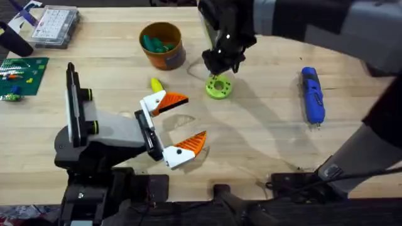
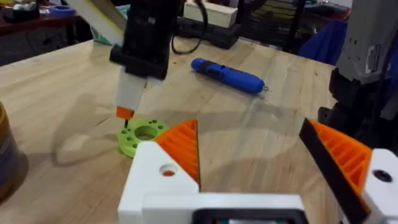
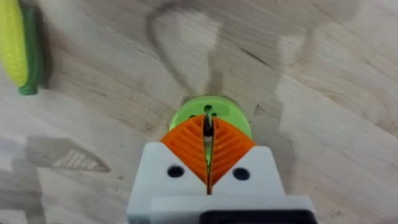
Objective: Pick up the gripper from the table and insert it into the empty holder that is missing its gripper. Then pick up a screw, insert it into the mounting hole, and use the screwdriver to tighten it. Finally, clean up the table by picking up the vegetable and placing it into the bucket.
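One wrist view shows corn (image 3: 18,46) beside the holder (image 3: 211,118).

We've got the bucket (image 1: 162,44) at the back of the table (image 1: 264,144), holder disc (image 1: 218,86) just right of it. Screwdriver (image 1: 312,95) lies far right, corn (image 1: 156,84) left of the disc.

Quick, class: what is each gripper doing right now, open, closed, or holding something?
Left gripper: open, holding nothing.
Right gripper: closed on a small screw above the green holder.

Blue screwdriver (image 1: 312,95) flat on table (image 1: 264,138), right side; orange bucket (image 1: 162,45) upright, far-centre.
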Controlling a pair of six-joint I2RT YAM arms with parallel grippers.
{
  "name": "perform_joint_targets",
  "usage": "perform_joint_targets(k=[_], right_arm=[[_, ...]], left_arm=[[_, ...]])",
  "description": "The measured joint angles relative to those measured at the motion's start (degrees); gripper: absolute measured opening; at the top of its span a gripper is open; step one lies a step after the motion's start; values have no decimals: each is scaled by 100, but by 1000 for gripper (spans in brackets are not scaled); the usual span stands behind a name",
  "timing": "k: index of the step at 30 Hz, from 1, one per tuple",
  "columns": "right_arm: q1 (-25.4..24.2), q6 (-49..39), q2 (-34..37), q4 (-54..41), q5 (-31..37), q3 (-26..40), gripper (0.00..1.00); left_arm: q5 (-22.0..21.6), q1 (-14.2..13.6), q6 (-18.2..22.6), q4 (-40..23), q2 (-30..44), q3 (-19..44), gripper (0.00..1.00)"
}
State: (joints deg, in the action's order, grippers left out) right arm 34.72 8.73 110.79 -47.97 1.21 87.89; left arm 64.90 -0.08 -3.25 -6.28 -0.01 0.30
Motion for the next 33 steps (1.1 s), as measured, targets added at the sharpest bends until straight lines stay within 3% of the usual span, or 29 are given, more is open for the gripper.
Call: perform_joint_targets(k=[17,33], right_arm=[[64,-194,-1114,-1029,-55,856,7],[1178,-432,-1185,-1981,-63,2298,7]], left_arm=[[2,0,0,-16,0,0,986],[4,0,0,-16,0,0,986]])
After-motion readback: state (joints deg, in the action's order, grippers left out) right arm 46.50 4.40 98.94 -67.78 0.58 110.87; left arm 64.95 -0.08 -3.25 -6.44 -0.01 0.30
